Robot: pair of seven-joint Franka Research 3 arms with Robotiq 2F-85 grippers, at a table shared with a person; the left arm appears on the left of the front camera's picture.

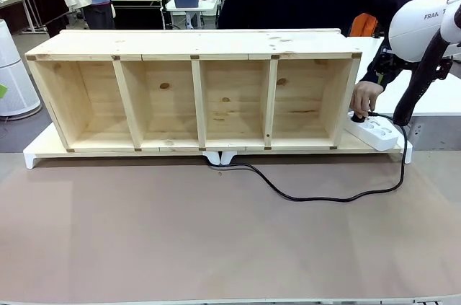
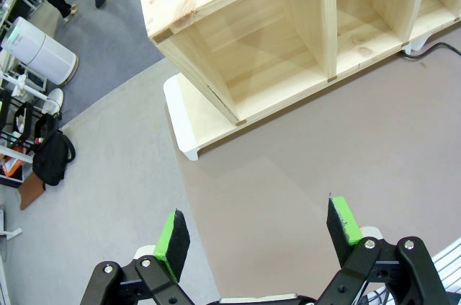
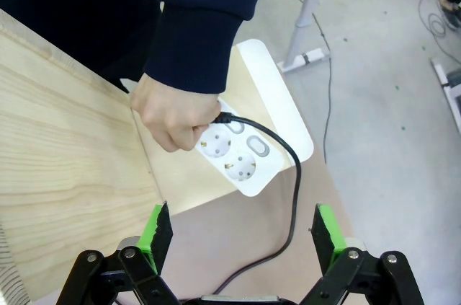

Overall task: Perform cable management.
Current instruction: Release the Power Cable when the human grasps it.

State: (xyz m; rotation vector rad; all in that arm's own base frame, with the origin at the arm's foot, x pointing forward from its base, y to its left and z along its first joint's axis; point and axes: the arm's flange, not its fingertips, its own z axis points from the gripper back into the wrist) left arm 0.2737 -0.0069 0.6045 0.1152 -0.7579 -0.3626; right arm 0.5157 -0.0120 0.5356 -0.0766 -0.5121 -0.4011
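Note:
The thin black cable runs from a white power strip at the shelf's right end, loops over the brown table, and ends under the shelf's middle. A person's hand grips its plug at the power strip, and the cord curves down from there. My right gripper hovers open above the strip and hand, with nothing between its fingers. My left gripper is open over the bare table near the shelf's left end. A short piece of cable shows there.
A long wooden shelf with several open compartments lies on a white base across the table. The person in a dark top stands behind it. My right arm reaches in at upper right. The brown mat lies in front.

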